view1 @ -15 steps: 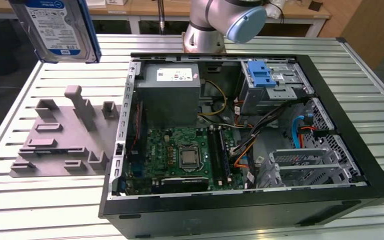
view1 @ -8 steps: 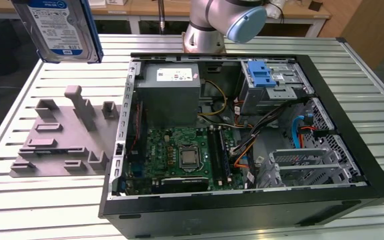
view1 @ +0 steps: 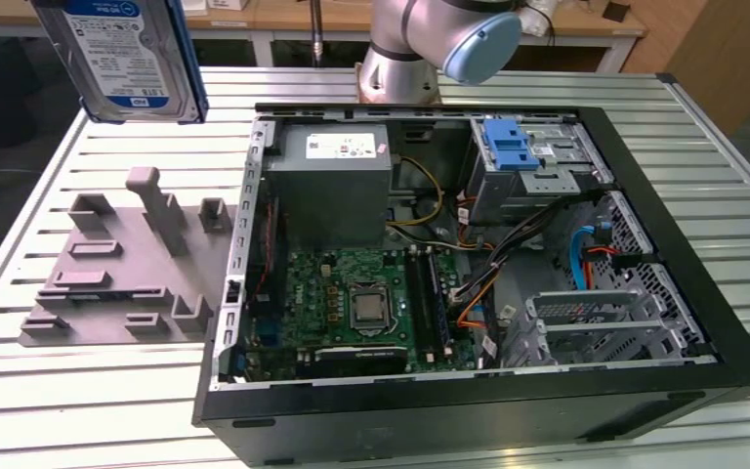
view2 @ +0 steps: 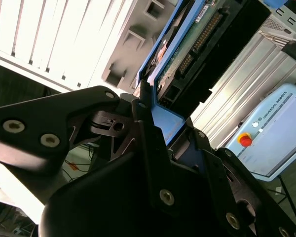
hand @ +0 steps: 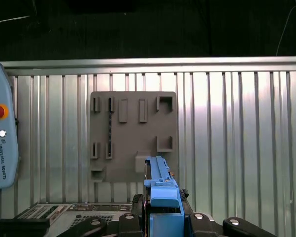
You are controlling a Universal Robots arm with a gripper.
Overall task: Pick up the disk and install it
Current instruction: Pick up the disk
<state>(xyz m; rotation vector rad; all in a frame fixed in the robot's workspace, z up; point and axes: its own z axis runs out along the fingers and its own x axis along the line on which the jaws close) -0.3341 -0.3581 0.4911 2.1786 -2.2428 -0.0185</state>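
my gripper (view2: 160, 116) is clamped tight on the disk (view1: 134, 59). i hold it high over the grey tray (view1: 102, 298), long side hanging down from the fingers. the open case (view1: 479, 405) sits toward the exterior view's right.

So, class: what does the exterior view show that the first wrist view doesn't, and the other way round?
Exterior view adds: the motherboard and grey power supply box inside the open case. First wrist view adds: the tool shut on the disk, and a pendant with a red button. Shared: the disk, the grey fixture plate, the slatted table.
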